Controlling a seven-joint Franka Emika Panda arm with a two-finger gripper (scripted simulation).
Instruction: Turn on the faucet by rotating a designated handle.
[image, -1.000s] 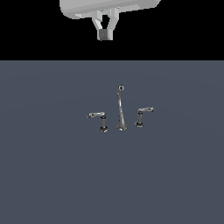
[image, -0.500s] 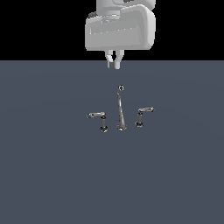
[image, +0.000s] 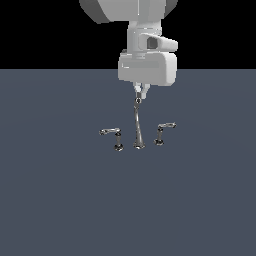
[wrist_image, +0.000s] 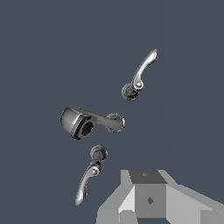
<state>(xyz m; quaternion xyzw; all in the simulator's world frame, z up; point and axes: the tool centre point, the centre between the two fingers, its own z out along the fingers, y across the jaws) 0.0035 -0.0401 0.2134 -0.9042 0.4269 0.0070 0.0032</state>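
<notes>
Hanging over the chrome faucet (image: 138, 131), the Panda arm's gripper (image: 140, 93) sits just above the ring tip of the tall spout (image: 137, 122) in the exterior view. Fingertips look close together there, but they're tiny and partly masked by the spout's ring tip, and the wrist view shows both fingers only at the bottom, so whether the jaws are apart or together: can't tell. Nothing seen held; contact w/ the spout tip can't be confirmed.

The handle (image: 161, 131), a short post w/ its lever pointing toward the exterior view's right, stands just beside the spout base on that side. Its twin (image: 114, 136), w/ the longer lever pointing the other way, stands on the spout's far side. In the wrist view the spout tip (wrist_image: 78, 123) looms large between two levers (wrist_image: 140, 76) (wrist_image: 89, 177), which can't be matched to the posts.

All three pieces stand upright on a flat grey-blue surface (image: 60, 200), which runs wide on every side of the set, w/ its far edge meeting black background behind the arm.

Vs. 0.5 s ago: arm has come lower and toward the exterior view's right, w/ gripper now nearer the spout tip; 1.0 s ago it was higher up. Faucet pieces unchanged.
</notes>
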